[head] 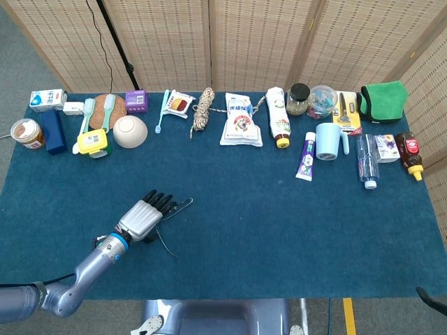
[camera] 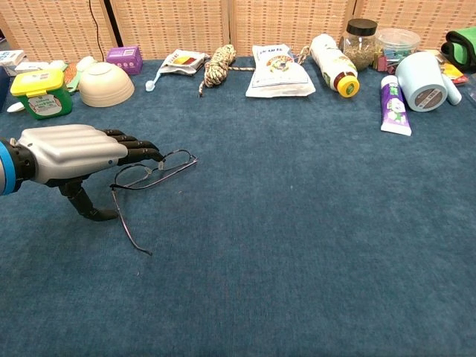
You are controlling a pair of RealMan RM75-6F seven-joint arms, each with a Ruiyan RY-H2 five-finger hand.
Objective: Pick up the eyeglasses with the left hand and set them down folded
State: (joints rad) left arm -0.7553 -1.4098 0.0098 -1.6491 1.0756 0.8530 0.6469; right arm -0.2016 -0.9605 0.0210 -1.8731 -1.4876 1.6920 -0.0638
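Thin wire-framed eyeglasses (camera: 155, 170) lie on the blue table, lenses to the right and one temple arm (camera: 131, 230) swung open toward the front edge. In the head view the eyeglasses (head: 178, 206) show just right of my left hand (head: 145, 217). My left hand (camera: 82, 149) hovers flat over the left end of the frame, fingers stretched out over the near lens, thumb (camera: 88, 206) pointing down beside the open temple. It holds nothing. A bit of my right hand shows at the right edge of the head view.
Along the far edge stand a cream bowl (camera: 105, 83), a yellow-lidded green tub (camera: 42, 91), a rope coil (camera: 217, 64), a white pouch (camera: 277, 70), a bottle (camera: 333, 63), a toothpaste tube (camera: 394, 104) and a pale blue cup (camera: 422, 80).
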